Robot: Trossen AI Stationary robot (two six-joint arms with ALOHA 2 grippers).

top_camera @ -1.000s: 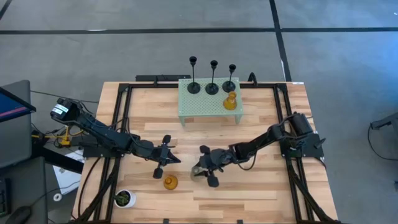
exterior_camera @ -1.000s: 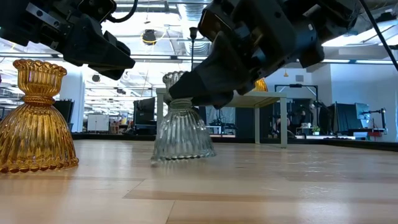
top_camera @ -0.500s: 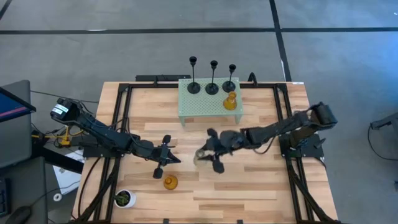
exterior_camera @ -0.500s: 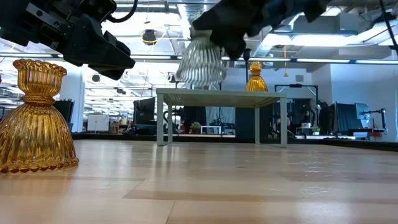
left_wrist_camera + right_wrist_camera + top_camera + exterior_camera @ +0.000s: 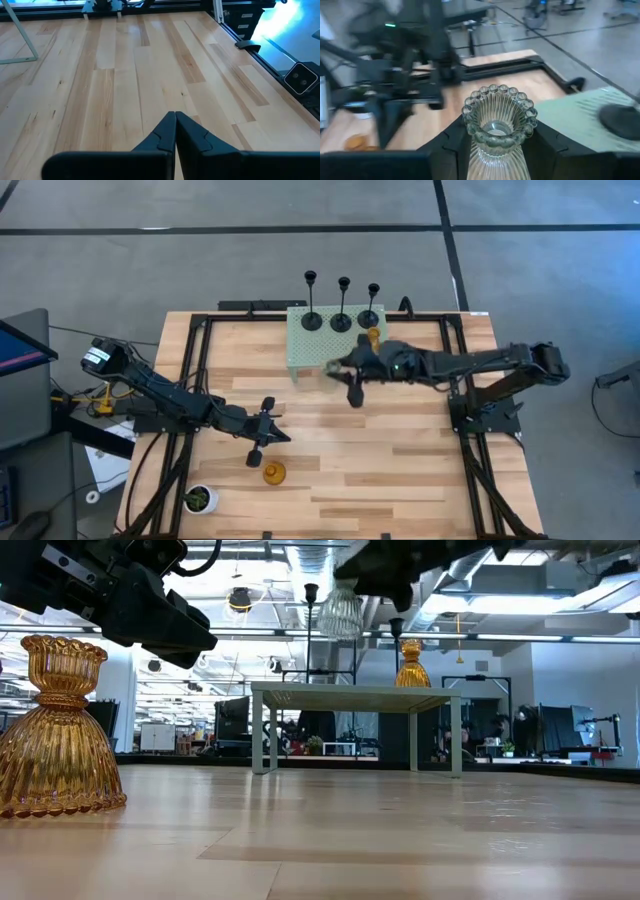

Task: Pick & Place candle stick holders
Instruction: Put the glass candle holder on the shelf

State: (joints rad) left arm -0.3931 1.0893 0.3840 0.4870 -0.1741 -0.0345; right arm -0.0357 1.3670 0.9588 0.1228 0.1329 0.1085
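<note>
Right fingers (image 5: 497, 145) clamp the pale grey holder (image 5: 498, 125) upright, raised to clear the green stand (image 5: 310, 350) just beyond them; left fingers (image 5: 175, 132) wait pressed together.

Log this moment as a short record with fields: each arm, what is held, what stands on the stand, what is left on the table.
right gripper: jaws shut on the pale grey holder, carried in the air at the front edge of the green stand
left gripper: jaws shut, empty, low over the table by the amber holder on the table
on the stand: three black holders in a row, one amber holder on the stand
also on table: white pot with plant
</note>
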